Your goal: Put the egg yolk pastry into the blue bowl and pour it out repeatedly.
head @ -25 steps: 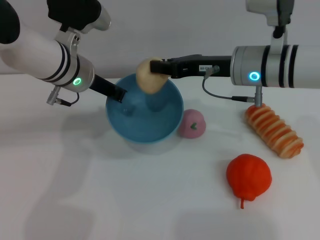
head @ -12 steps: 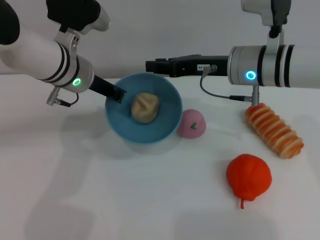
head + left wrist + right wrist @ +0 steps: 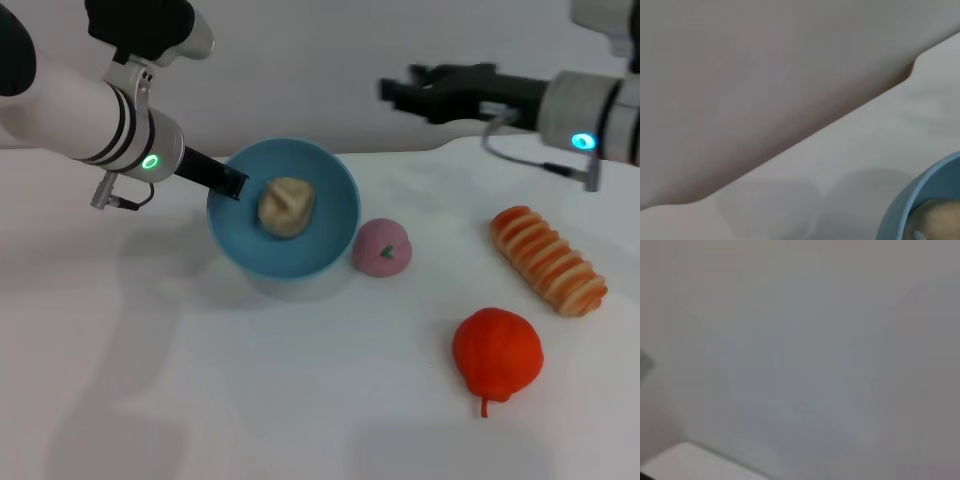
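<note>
Egg yolk pastry [image 3: 286,206] lies inside the blue bowl [image 3: 330,240], which our left gripper [image 3: 228,183] fingers clamp at its left rim. Our right gripper [image 3: 400,92] hangs far right, fingers parted, empty. Next we judge pouring: tip the bowl over bare worktop [image 3: 250,400].

Bright, even light falls from above on the matte white surface [image 3: 250,400] in the head view, with no glare. Soft grey shadows pool beneath the round light-blue plastic bowl [image 3: 330,235] and under the glossy red tomato-shaped fruit [image 3: 497,352]. The dark fingers of the right gripper [image 3: 395,88] are smeared by motion blur (their edges ghosted). Both wrist views are soft; the right one shows hazy grey and a white table corner.
</note>
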Robot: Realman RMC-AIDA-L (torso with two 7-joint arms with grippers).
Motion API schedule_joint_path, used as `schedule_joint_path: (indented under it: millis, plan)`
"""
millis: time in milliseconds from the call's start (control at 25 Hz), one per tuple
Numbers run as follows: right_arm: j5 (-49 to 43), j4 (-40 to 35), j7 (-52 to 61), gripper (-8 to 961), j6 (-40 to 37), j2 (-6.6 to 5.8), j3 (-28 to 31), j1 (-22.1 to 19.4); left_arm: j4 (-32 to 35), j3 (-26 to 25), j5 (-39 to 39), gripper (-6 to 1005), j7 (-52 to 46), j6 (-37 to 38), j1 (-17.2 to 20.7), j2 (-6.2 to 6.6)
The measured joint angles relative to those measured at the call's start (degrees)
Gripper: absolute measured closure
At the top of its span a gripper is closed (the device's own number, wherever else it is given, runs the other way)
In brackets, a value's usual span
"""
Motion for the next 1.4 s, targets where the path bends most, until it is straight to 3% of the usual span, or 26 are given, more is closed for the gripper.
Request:
schedule_joint_path:
  millis: [240, 400, 440, 720, 1000, 1400]
  plan:
    - [2.76, -3.25, -10.17, 478, 3.46, 0.00, 0.51, -6.12, 0.12, 0.12, 0.00, 1000, 0.39, 2.39, 0.06, -0.02]
    - [14.56, -1.97, -24.78, 479, 3.59, 0.08, 0.71, -10.35, 0.65, 0.45, 0.00, 1000, 0.41, 4.54, -0.16, -0.07]
    - [22.87, 0.41, -34.22, 479, 3.37, 0.19, 0.66, -12.42, 0.70, 0.76, 0.00, 1000, 0.41, 5.31, -0.27, -0.07]
    - [38.95, 12.10, -52.47, 478, 2.26, 0.22, 0.95, -14.37, -0.43, 4.09, 0.00, 999, 0.43, 10.93, -1.30, -0.08]
    - [56.10, 25.60, -70.49, 478, -11.49, 0.23, 1.30, -17.24, -2.39, 7.53, 0.38, 999, 0.59, 17.48, -3.75, -0.08]
    - [65.58, 38.16, -75.87, 478, -19.89, 0.28, 6.97, -22.61, -5.63, 11.63, 0.59, 999, 1.86, 24.57, -5.53, -0.11]
